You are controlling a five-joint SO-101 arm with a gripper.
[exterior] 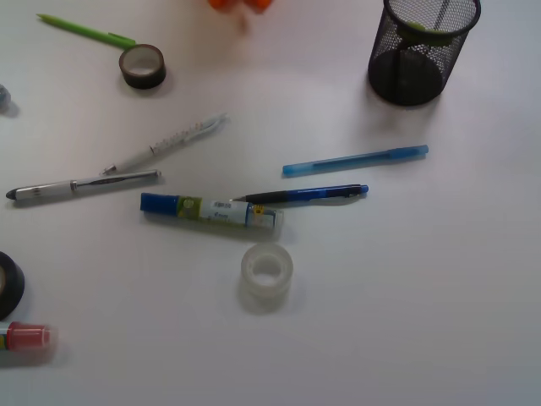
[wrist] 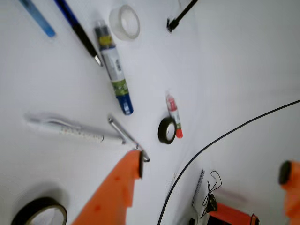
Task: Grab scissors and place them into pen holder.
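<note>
Scissors (exterior: 425, 34) already inside pen holder (exterior: 420, 63), upper right of front view: lime-green handle visible through black mesh, thin metal part sticking up past the rim. Holder upright on white counter (exterior: 406, 296).

Gripper (wrist: 213, 171) seen in wrist view: one orange finger (wrist: 119, 187) at lower centre, tip of the other at right edge, wide gap between, nothing held, fingers released. In front view only an orange blur at top centre.

Rest of the counter in front view: light blue pen (exterior: 355, 159) right of centre, dark blue pen (exterior: 300, 195) just below it, its tip touching or just above blue-capped glue stick (exterior: 211, 211). Clear tape roll (exterior: 267, 271) below that. White pen (exterior: 165, 144) and silver pen (exterior: 83, 185) left of centre. Green pen (exterior: 84, 31) upper left, near brown tape roll (exterior: 142, 65). Black tape roll (exterior: 10, 283) at left edge, red-capped item (exterior: 25, 337) lower left, blurred.

Wrist view: black cable (wrist: 225, 136) curving across right side.
</note>
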